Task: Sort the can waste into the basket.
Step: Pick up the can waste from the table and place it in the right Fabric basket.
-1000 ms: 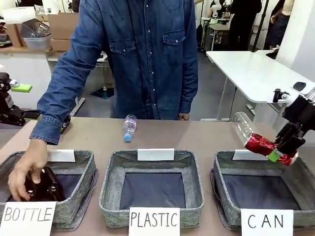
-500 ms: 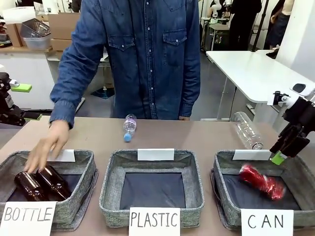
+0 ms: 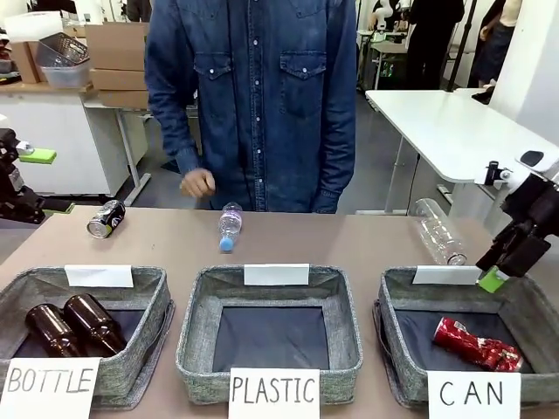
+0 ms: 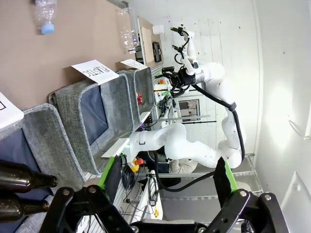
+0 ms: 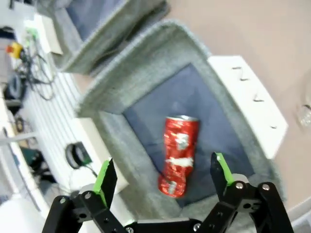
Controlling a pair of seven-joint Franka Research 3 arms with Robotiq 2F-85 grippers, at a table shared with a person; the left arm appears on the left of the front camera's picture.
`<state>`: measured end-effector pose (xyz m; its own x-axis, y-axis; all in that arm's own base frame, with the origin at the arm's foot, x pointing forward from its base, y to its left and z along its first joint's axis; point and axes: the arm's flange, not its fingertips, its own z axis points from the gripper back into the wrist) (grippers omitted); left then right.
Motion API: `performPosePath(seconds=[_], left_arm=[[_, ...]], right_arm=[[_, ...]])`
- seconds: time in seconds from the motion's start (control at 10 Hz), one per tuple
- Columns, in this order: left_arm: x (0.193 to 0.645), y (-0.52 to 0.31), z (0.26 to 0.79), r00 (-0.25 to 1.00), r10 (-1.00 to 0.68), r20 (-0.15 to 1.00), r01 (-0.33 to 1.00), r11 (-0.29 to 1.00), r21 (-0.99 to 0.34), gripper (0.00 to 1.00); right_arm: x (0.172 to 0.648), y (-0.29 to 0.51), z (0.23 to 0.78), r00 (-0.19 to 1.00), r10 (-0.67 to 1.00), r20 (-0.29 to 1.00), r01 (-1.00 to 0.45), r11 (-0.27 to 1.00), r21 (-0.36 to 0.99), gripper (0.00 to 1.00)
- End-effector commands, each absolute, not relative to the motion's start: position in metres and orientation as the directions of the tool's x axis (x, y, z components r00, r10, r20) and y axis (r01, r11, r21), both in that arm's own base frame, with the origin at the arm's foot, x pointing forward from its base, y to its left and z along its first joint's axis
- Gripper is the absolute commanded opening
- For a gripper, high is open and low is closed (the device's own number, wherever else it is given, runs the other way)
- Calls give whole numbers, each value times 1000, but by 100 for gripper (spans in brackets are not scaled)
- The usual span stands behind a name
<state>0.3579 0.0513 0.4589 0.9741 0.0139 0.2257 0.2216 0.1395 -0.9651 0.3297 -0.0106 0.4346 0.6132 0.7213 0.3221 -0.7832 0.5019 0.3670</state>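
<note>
A dented red can (image 3: 476, 343) lies on its side on the dark bottom of the grey basket (image 3: 403, 362) signed "CAN". My right gripper (image 3: 500, 271) hangs above the basket's far right corner. Its wrist view looks down on the red can (image 5: 180, 150) inside the basket (image 5: 141, 73), with the right gripper (image 5: 163, 175) open and nothing between its green pads. A black-and-silver can (image 3: 106, 218) lies on the table at the far left. My left gripper (image 3: 45, 182) stays at the left edge, and its wrist view shows the left gripper (image 4: 165, 174) open and empty.
Two brown bottles (image 3: 74, 323) lie in the "BOTTLE" basket (image 3: 131, 367). The "PLASTIC" basket (image 3: 196, 349) has nothing in it. Clear plastic bottles lie behind the middle basket (image 3: 229, 225) and behind the CAN basket (image 3: 437, 231). A person stands at the far side with a hand (image 3: 197, 183) held back.
My right gripper opened and the red can fell from it into the CAN basket. The person's hand left the BOTTLE basket and drew back, uncovering the black-and-silver can.
</note>
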Motion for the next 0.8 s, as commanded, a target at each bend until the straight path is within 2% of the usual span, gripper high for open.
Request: performPosePath(seconds=[0.0,0.1,0.2,0.3,0.4,0.5,0.6,0.7], left_arm=[[357,50,461,969,11,248,244,123,-962,100],[357,50,461,969,11,248,244,123,-962,100],[357,50,461,969,11,248,244,123,-962,100],[357,50,461,969,11,248,244,123,-962,100],[357,50,461,969,11,248,244,123,-962,100],[357,50,461,969,11,248,244,123,-962,100],[357,50,461,969,11,248,244,123,-962,100],[357,50,461,969,11,248,244,123,-962,100]], right_arm=[[314,-2,437,776,485,403,-618,460,638,100],[319,-5,454,896,217,387,-439,309,844,100],[324,-13,469,962,-76,261,-260,33,965,100],[327,-19,474,967,-232,107,-143,-145,979,100],[331,-20,475,937,-342,-66,-29,-265,964,100],[335,-19,473,869,-450,-205,56,-321,945,100],[342,-13,470,748,-565,-349,170,-345,923,100],[345,1,470,714,-620,-326,205,-260,944,100]])
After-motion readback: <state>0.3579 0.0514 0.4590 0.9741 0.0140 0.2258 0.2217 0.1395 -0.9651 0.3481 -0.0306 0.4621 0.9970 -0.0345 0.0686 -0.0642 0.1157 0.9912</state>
